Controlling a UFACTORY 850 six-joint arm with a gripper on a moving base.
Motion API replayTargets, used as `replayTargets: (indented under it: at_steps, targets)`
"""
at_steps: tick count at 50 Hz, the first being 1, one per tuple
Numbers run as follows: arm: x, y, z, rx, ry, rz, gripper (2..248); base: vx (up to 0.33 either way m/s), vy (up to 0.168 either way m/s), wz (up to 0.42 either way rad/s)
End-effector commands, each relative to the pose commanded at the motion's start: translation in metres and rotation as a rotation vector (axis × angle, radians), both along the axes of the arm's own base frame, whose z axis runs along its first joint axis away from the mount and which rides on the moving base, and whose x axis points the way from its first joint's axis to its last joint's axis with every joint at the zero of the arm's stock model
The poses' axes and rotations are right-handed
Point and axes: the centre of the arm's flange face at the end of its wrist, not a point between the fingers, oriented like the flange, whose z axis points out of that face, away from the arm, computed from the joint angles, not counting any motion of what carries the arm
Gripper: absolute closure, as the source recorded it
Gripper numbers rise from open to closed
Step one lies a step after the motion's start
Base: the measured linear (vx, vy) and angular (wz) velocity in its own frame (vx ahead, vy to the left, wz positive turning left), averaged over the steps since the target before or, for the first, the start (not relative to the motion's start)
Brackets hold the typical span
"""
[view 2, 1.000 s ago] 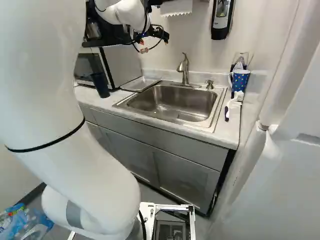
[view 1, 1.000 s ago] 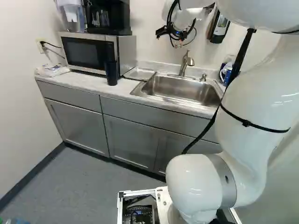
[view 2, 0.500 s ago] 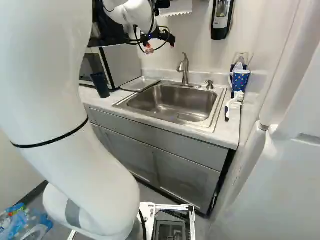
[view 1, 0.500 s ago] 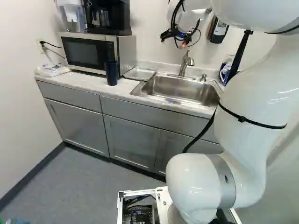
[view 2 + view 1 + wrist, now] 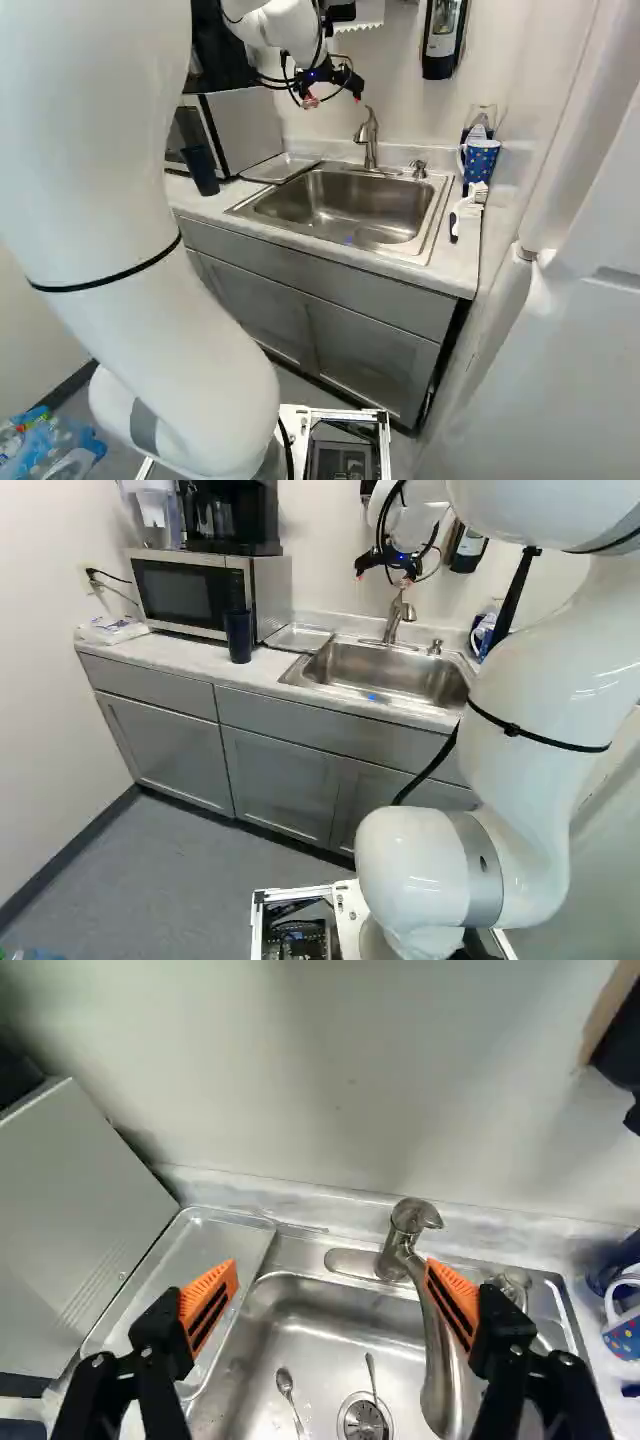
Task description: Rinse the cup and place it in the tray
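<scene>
Above the sink (image 5: 335, 205), the tool (image 5: 332, 1302) has just swung across towards the faucet (image 5: 368, 140), dipping a little on its way. The base hasn't budged, and from where I stand nothing on the bench (image 5: 455, 270) has shifted either. Its 2 orange-padded fingers are spread wide with nothing gripped; in the wrist view the faucet's spout runs down close by the right finger. I'd take this as lining up for the water or passing over to a cup; no rinsing is under way, so the job looks near its start.

As for the cup, I see 2 candidates and can't say which is meant. The dark blue tumbler (image 5: 238, 636) stands upright by the microwave (image 5: 190, 592), tall, plain and opaque, widening slightly upwards. Past the sink's other side sits a blue mug (image 5: 481, 160) with coloured dots and a pale handle, a brush (image 5: 466, 208) lying just before it. Neither is in the metal tray (image 5: 215, 1250) beside the sink. The tumbler's smooth wall could slip once wet, I reckon, and the spread fingers might knock the faucet.
</scene>
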Motion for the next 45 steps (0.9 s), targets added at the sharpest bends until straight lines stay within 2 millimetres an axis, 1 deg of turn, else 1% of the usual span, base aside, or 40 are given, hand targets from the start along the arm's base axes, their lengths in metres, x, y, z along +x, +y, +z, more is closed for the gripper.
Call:
replayTargets:
  at_steps: [14, 45]
  targets:
    - [-0.001, -0.015, -0.003, 0.009, 0.04, -0.026, 3, 0.0, 0.0, 0.0]
    - [-0.001, -0.016, -0.004, 0.01, 0.046, -0.027, 3, 0.0, 0.0, 0.0]
